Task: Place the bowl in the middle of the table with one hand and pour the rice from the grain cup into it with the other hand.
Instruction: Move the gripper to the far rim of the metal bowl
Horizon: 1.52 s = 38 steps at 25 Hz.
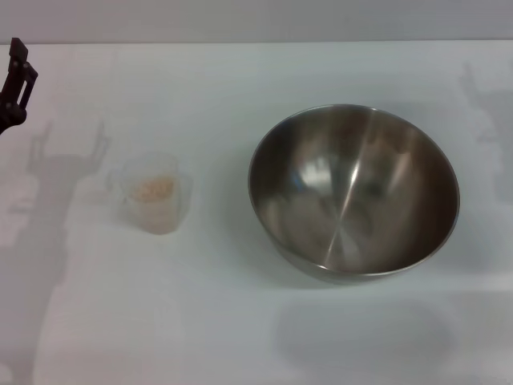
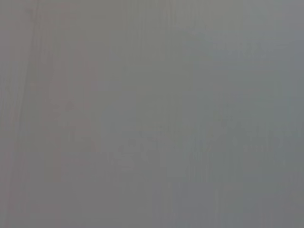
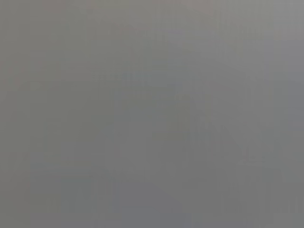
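Two task objects stand upright on the plain white matte table point(image 1: 240, 337), well apart from one another. Nearest the robot, a bare strip of tabletop carries only soft shadows. Beyond it, on the robot's right half of the surface, sits the large round stainless-steel bowl point(image 1: 353, 192); its deep reflective interior is visible and holds no grains. On the robot's left, at roughly the same depth, stands the small clear, slightly frosted plastic grain cup point(image 1: 156, 192), far smaller than the bowl. Inside the cup lies a loose heap of pale beige-white rice point(image 1: 151, 190), confined to the cup. Neither object is touched by any gripper. Farther back, at the left edge of the head view, a dark part of the left gripper point(image 1: 16, 84) is visible above the table, well apart from the cup; whether its jaws are wide or narrow cannot be told, since only a fragment shows. The right gripper does not appear in the head view. Both wrist views show only a uniform grey field with no discernible object. Farthest away, the table's rear edge meets a plain grey background.
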{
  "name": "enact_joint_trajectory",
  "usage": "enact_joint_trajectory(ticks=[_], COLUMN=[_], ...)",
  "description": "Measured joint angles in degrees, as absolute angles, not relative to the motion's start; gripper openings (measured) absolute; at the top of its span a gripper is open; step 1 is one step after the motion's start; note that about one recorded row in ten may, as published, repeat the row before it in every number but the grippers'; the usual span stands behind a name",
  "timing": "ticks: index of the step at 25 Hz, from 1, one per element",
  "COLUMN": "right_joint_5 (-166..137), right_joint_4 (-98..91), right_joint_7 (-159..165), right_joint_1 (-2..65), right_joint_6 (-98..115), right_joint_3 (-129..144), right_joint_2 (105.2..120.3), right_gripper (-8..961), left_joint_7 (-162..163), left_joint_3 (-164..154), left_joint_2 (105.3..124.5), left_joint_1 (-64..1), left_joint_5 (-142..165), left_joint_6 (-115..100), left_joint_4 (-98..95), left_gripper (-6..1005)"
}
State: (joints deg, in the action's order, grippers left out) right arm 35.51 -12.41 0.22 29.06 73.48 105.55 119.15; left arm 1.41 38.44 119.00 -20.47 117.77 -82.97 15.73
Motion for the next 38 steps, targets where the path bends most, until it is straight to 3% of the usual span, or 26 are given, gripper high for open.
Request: enact_joint_trajectory(ticks=[14, 20, 27, 29, 36, 38], right_joint_5=[35.2, 35.5, 34.9, 34.6, 34.5, 34.7], right_joint_4=[-12.6, -21.1, -49.6, -60.8, -81.1, -87.5], right_joint_7=[-10.1, -18.6, -17.8, -17.7, -17.8, -19.4], right_joint_1=[28.9, 27.7, 21.0, 19.8, 20.8, 24.1], right_joint_6=[77.0, 71.0, 32.3, 11.2, -32.8, -53.8], right_joint_3=[103.4, 103.4, 101.4, 97.3, 87.6, 80.7], right_joint_2=[119.06, 119.22, 119.11, 119.12, 118.94, 118.62], right_gripper=[803, 802, 802, 801, 801, 801], left_joint_7=[1.4, 1.4, 1.4, 1.4, 1.4, 1.4], left_joint_3=[38.6, 38.4, 38.4, 38.4, 38.8, 38.8], left_joint_2=[118.93, 118.87, 118.77, 118.77, 118.81, 118.83], left_joint_1=[-20.5, -20.5, -20.3, -20.3, -20.5, -20.5], left_joint_5=[117.8, 117.8, 117.8, 117.8, 117.6, 117.5], left_joint_6=[-83.0, -83.0, -83.3, -83.4, -84.3, -84.5], left_joint_4=[15.8, 15.8, 15.6, 15.6, 16.0, 15.8], left_gripper=[827, 825, 823, 822, 820, 819])
